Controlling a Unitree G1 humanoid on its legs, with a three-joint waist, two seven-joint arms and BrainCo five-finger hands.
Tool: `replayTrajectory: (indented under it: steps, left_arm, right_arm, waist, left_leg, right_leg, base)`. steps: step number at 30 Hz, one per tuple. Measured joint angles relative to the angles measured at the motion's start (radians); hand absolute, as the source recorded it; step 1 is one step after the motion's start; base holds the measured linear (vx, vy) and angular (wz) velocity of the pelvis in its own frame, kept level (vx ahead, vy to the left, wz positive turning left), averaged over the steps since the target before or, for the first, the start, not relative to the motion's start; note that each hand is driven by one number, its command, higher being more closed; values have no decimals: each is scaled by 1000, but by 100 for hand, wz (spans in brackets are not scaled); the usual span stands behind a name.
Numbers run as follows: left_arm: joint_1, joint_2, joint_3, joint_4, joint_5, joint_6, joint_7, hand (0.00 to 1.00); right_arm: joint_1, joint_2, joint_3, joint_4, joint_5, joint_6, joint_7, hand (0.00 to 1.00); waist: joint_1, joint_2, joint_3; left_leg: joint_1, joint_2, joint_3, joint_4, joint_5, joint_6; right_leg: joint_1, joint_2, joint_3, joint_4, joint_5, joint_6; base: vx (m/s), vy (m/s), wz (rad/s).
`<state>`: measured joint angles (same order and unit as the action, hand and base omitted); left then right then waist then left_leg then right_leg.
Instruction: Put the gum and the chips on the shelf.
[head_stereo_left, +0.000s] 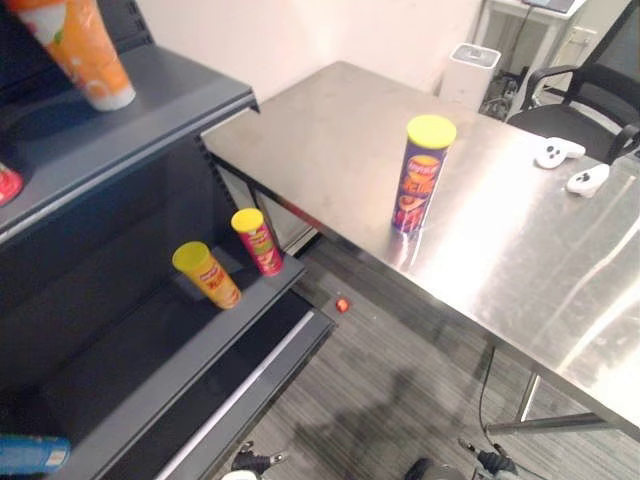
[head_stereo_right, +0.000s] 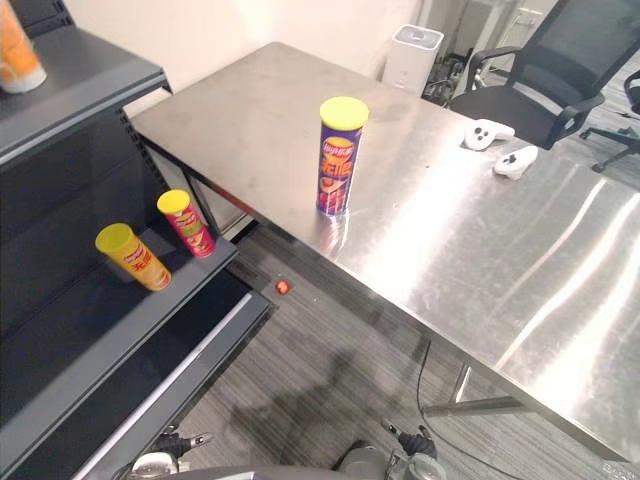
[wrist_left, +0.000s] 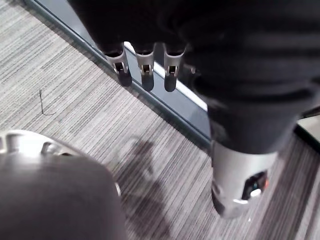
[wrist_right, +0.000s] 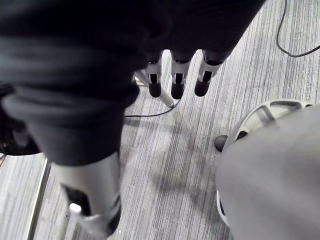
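A tall purple chips can (head_stereo_left: 424, 174) with a yellow lid stands upright on the steel table (head_stereo_left: 520, 260), close to its front edge. To the left is the dark shelf (head_stereo_left: 150, 110). On its lower board (head_stereo_left: 120, 370) stand a small yellow can (head_stereo_left: 207, 274) and a small red can (head_stereo_left: 258, 240), both yellow-lidded. My left hand (wrist_left: 146, 75) hangs over the striped floor with straight fingers and holds nothing. The right hand (wrist_right: 177, 82) hangs the same way, also holding nothing.
An orange can (head_stereo_left: 85, 50) stands on the shelf's upper board, and a blue pack (head_stereo_left: 30, 452) lies at the bottom left. Two white controllers (head_stereo_left: 570, 165) lie at the table's far right. Beyond are an office chair (head_stereo_left: 580, 100) and a white box (head_stereo_left: 470, 72).
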<state>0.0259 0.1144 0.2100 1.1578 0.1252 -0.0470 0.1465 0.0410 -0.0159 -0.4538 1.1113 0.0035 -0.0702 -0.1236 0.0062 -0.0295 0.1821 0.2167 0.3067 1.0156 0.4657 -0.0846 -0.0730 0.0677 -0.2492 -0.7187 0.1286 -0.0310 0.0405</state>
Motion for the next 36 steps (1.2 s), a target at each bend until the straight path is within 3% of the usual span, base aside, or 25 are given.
replayTrajectory:
  steps: [1, 2, 3, 4, 5, 6, 7, 8, 9, 10, 12, 17, 22, 26, 29, 33, 36]
  left_arm:
    - [7, -14, 30, -5, -8, 1, 0, 0]
    - [17, -21, 49, -6, -12, 1, -1, 0]
    - [15, -22, 75, -8, -30, -1, 1, 0]
    - [13, -28, 80, -20, -39, -8, 4, 0]
    - [17, -34, 80, -27, -43, -12, 5, 0]
    - [25, -34, 71, -27, -44, -19, 9, 0]
    - [43, -58, 69, -27, -44, -21, 10, 0]
    - [46, -52, 77, -27, -45, -23, 9, 0]
    - [41, -31, 71, -29, -44, -24, 10, 0]
    - [40, -17, 72, -40, -43, -38, 11, 0]
    - [39, -15, 71, -42, -45, -39, 16, 0]
    - [42, -10, 23, -22, -42, -38, 26, 0]
    - [42, 0, -2, -4, -41, -39, 24, 0]
    - [43, 12, -12, 17, -32, -39, 20, 0]
    - [48, 17, -11, 20, -32, -39, 15, 0]
    - [54, 20, 13, 20, -31, -38, 1, 0]
    - [67, 9, 36, 14, -27, -38, -1, 0]
  right_arm:
    - [2, -15, 0, 4, 0, 0, 0, 0]
    - [6, -21, -1, 5, -1, 0, -1, 0]
    - [5, -39, -4, 8, -1, 1, -4, 0]
    - [2, -51, -15, 12, -1, 4, -8, 0]
    - [5, -51, -18, 21, -1, 4, -10, 0]
    - [7, -51, -18, 46, -1, 4, -12, 0]
    - [11, -63, -28, 45, 0, 4, -9, 0]
    - [10, -58, -29, 45, -1, 6, -8, 0]
    - [8, -39, -20, 42, -2, 5, -5, 0]
    - [15, -24, -16, 46, -2, 5, -3, 0]
    - [23, -12, -26, 56, -1, 5, -5, 0]
    - [19, -13, -51, 52, 9, -2, -9, 0]
    - [21, -9, -61, 56, 45, -2, -6, 0]
    - [20, -6, -101, 71, 149, -4, 0, 0]
    - [21, -4, -189, 86, 275, -6, 0, 0]
    - [21, -8, -447, 88, 423, -8, -2, 0]
    - [19, -42, -676, 109, 506, -9, -7, 0]
  waist:
    - [-1, 25, 9]
    - [1, 25, 15]
    - [13, 34, 19]
    - [8, 29, 26]
    - [7, 24, 29]
    - [13, 25, 30]
    - [20, 58, 30]
    - [30, 47, 30]
    - [18, 32, 30]
    - [20, -1, 26]
    - [23, -15, 25]
    - [23, -13, 21]
    - [22, -17, 15]
    - [23, -32, -9]
    - [22, -41, -27]
    - [22, -53, -37]
    - [14, -46, -65]
  left_leg:
    - [-35, 97, -55, 196, 19, 25]
    - [-68, 140, -100, 296, 55, 68]
    - [-164, 132, -238, 380, -36, 53]
    - [-255, 42, -397, 328, -135, 24]
    - [-284, -4, -455, 261, -157, 15]
    - [-305, -65, -542, 60, -142, 16]
    - [-304, -83, -628, -151, -41, 5]
    - [-288, -96, -645, -160, -71, -17]
    - [-282, -124, -638, -205, -59, -12]
    - [-283, -164, -647, -240, -39, -13]
    - [-287, -193, -649, -263, -34, -6]
    - [-227, -235, -634, -384, 12, 2]
    - [-176, -234, -632, -448, 25, -3]
    - [-137, -244, -612, -483, 25, -4]
    - [-116, -250, -602, -496, 23, -4]
    - [-91, -254, -590, -498, 13, -2]
    - [-90, -255, -595, -499, 0, -1]
  right_leg:
    - [28, 29, 27, -28, 0, 0]
    - [36, 36, 52, -43, 0, 1]
    - [41, 23, 109, -57, -1, 7]
    - [40, -16, 136, -57, 9, 21]
    - [39, -31, 152, -57, 14, 28]
    - [39, -45, 187, -57, 23, 45]
    - [33, -13, 235, -69, 22, 86]
    - [29, -20, 266, -83, 20, 122]
    - [22, -23, 295, -110, 30, 138]
    - [5, -21, 319, -118, 27, 132]
    - [0, -34, 348, -133, 32, 130]
    - [-1, -36, 387, -151, 34, 130]
    - [6, -17, 413, -164, 35, 130]
    - [6, -16, 450, -183, 47, 111]
    - [8, -16, 453, -193, 67, 85]
    - [22, -19, 453, -194, 74, 78]
    - [21, -19, 452, -193, 74, 79]
  base:
    - [99, -98, -68]
    - [63, 19, -100]
    - [65, 192, -94]
    - [78, 227, -83]
    - [91, 266, -72]
    - [58, 254, -88]
    - [55, 293, -104]
    - [91, 279, -74]
    - [117, 187, -24]
    - [123, 121, 7]
    - [66, 101, 16]
    - [33, 31, -5]
    - [77, -42, -23]
    - [64, 8, -33]
    - [31, 15, -26]
    - [-1, 1, -12]
    - [-20, -27, -2]
